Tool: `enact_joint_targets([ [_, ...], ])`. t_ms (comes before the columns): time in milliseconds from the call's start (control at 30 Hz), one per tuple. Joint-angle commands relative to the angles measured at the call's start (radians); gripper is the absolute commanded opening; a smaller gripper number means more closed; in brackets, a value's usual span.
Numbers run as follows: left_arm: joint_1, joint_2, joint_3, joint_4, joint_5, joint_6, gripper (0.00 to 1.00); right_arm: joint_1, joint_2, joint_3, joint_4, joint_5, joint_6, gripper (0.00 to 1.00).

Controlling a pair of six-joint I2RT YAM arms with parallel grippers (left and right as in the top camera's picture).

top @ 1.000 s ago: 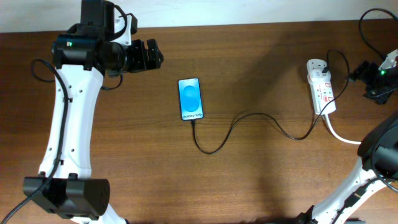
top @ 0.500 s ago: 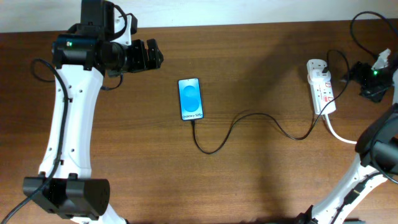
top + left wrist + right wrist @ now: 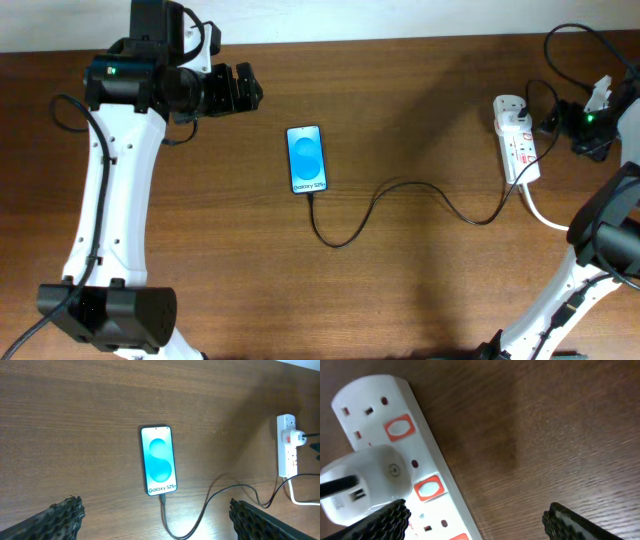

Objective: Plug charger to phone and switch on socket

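The phone [image 3: 307,158] lies flat mid-table with its blue screen lit; in the left wrist view the phone [image 3: 159,460] is ahead of the fingers. The thin black charger [image 3: 400,185] meets the phone's bottom edge, loops across the wood and runs to the socket [image 3: 515,140] at the right. My left gripper [image 3: 235,90] hangs open, up and left of the phone, holding nothing. My right gripper [image 3: 553,120] is open just right of the socket. In its wrist view the socket [image 3: 427,467] carries a white plug [image 3: 365,485] and red-framed switches [image 3: 429,487], under the left finger [image 3: 380,520].
A thick white cord [image 3: 545,215] leaves the socket's near end toward the right arm's base. Thin black wires [image 3: 560,40] arc above the right gripper. The table's far edge meets a pale wall [image 3: 400,18] at the top.
My right gripper has moved left and slightly down, closing in on the socket. The left arm, phone and charger have not moved.
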Motion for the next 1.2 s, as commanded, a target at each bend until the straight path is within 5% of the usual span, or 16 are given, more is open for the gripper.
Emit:
enact_joint_targets([
  [0, 0.006, -0.008, -0.008, -0.002, -0.007, 0.010, 0.99, 0.016, 0.015, -0.022, 0.010, 0.006, -0.010, 0.90],
  [1167, 0.006, -0.008, -0.008, -0.002, -0.007, 0.010, 0.99, 0.019, 0.015, -0.121, 0.130, 0.023, -0.039, 0.92],
])
